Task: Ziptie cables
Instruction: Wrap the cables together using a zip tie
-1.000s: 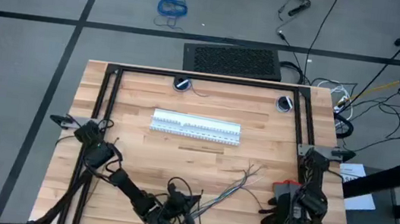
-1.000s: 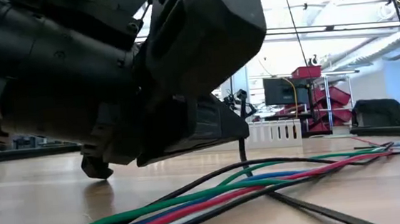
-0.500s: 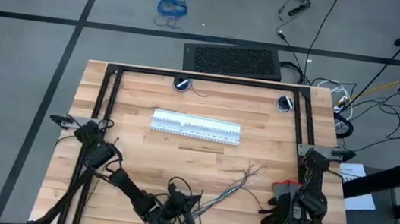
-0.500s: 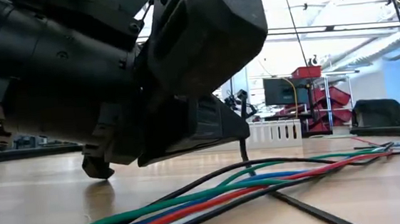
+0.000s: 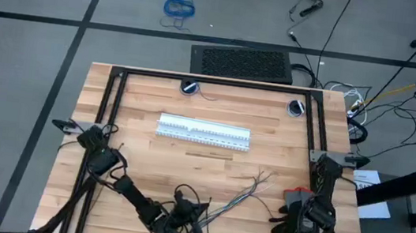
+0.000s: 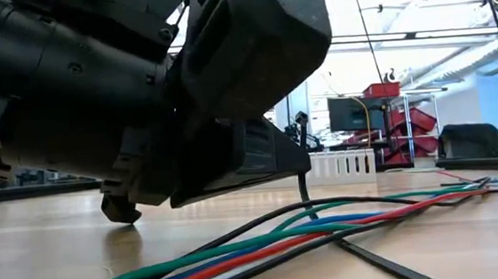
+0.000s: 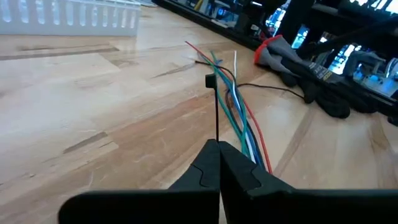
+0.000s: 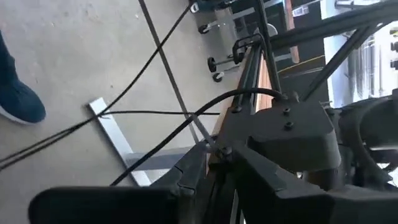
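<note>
The cables (image 5: 237, 193), a loose bundle of thin coloured wires (image 7: 239, 118), lie flat on the wooden table near its near edge. My left gripper (image 7: 219, 144) is low over the bundle's near end (image 5: 194, 220), shut on a thin dark ziptie (image 7: 216, 115). In the low view the ziptie's tail runs down from the gripper and under the wires (image 6: 266, 245). My right arm (image 5: 309, 216) waits folded at the table's right near corner. Its gripper (image 8: 219, 152) hangs past the edge over the floor, with a narrow gap between the fingers. My left gripper pinches the ziptie (image 7: 217, 138) partway along between its two fingertips. The fingers come in low and almost level from the table's near side, across the strip. The ziptie's head end stands up from them, its square head (image 7: 210, 80) free beside the wires.
White slotted strips (image 5: 204, 132) lie across the middle of the table. A red and black glove (image 5: 297, 201) sits right of the wires, by the right arm. A black frame (image 5: 212, 83) runs along the far and side edges. Bare wood lies left of the bundle.
</note>
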